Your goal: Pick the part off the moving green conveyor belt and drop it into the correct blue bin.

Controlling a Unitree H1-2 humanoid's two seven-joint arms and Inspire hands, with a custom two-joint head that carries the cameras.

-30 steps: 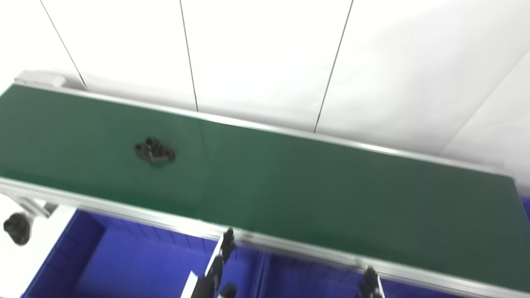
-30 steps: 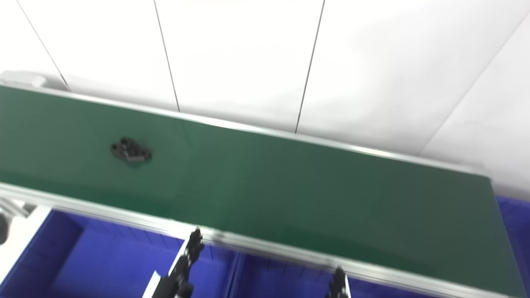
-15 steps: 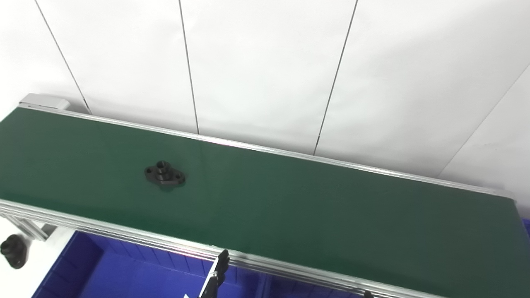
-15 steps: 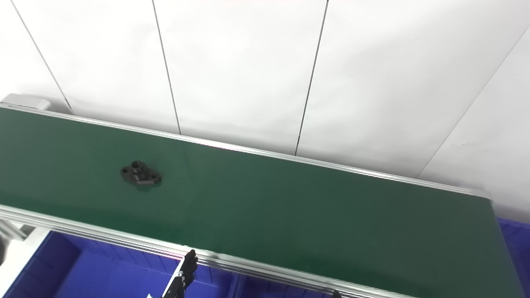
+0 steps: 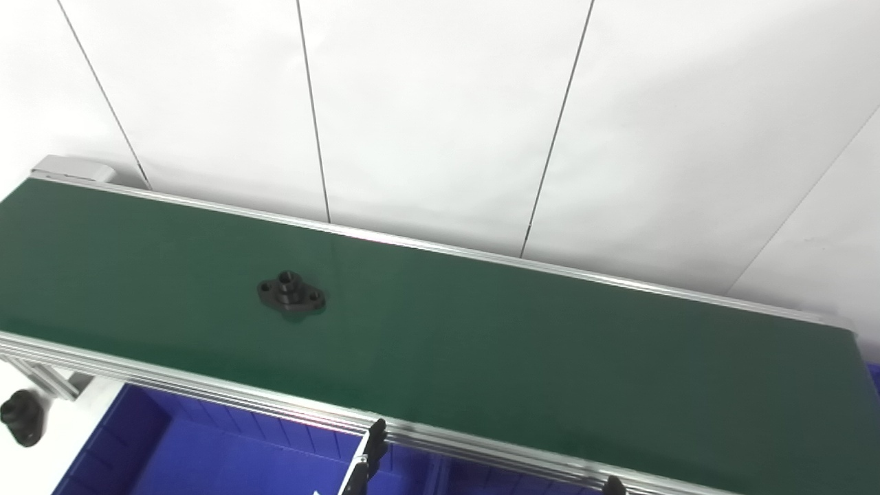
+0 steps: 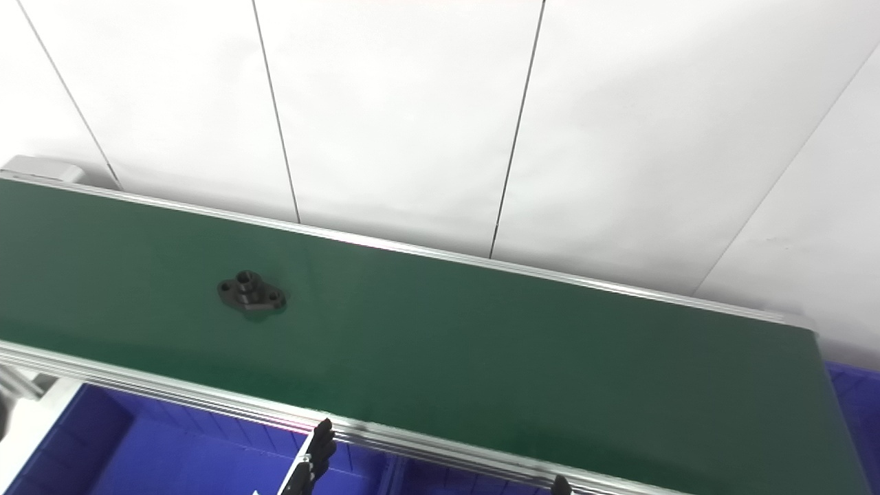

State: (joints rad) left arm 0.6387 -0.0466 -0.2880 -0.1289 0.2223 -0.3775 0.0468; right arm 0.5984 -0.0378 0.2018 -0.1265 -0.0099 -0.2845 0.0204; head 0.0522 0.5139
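Clearly the black part (image 5: 291, 294) rides the green belt (image 5: 522, 344) far up-left of both barely visible fingers (image 5: 375, 440), grip state unclear, so a late reach could miss it.

From my screen the green conveyor belt (image 5: 481, 344) looks like a matt, smooth rubbery sheet with only a faint sheen. Its side rails (image 5: 206, 385) read as brushed aluminium, ribbed and bright. The part (image 5: 291, 293) is black and dull, metal or plastic I cannot tell. The blue bin (image 5: 206, 454) looks like moulded plastic, slightly glossy. The wall panels (image 5: 440, 103) are flat matt white.
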